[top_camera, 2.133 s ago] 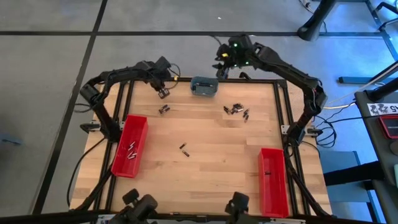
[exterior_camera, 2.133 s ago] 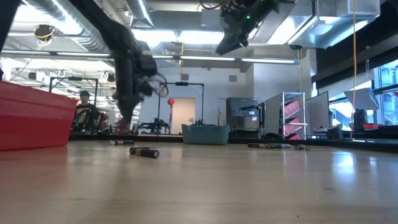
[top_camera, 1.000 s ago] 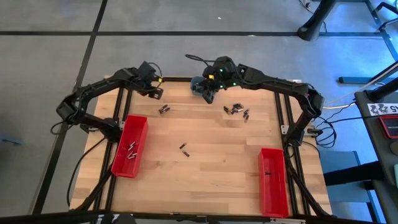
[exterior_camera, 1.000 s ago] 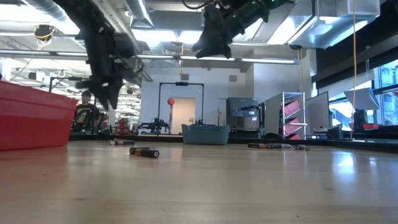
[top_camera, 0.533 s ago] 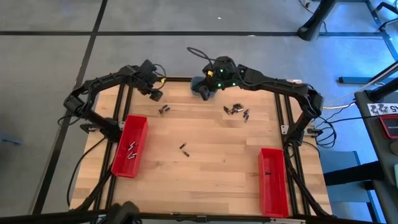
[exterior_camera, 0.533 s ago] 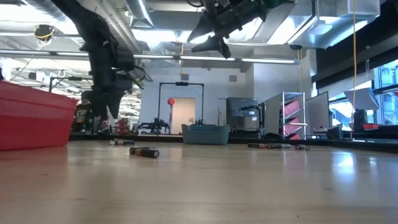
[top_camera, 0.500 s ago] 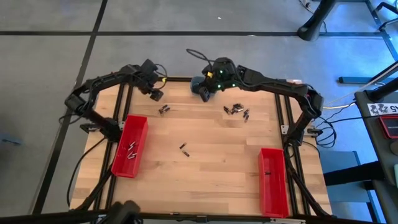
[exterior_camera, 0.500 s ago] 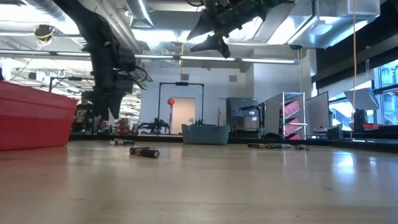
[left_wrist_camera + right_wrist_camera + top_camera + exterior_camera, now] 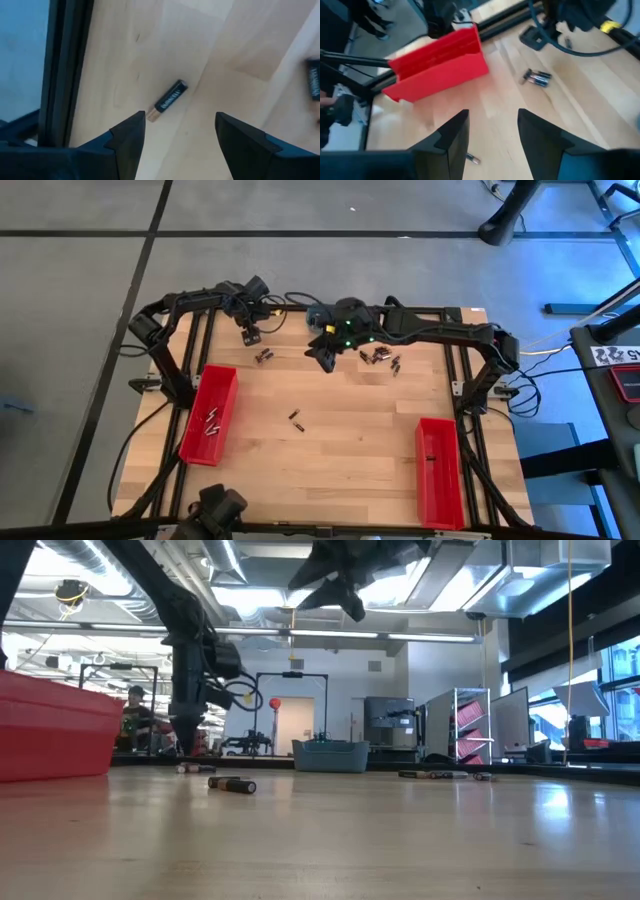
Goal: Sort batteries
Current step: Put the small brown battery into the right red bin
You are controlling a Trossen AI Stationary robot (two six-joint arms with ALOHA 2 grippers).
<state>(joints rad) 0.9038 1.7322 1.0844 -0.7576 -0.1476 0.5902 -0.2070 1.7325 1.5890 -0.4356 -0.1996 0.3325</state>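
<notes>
The left gripper (image 9: 175, 131), fingers spread and empty, hangs over a lone battery (image 9: 167, 101) lying just ahead of them.

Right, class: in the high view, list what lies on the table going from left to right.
Left red bin → pair of batteries → second pair of batteries → battery cluster → right red bin.
</notes>
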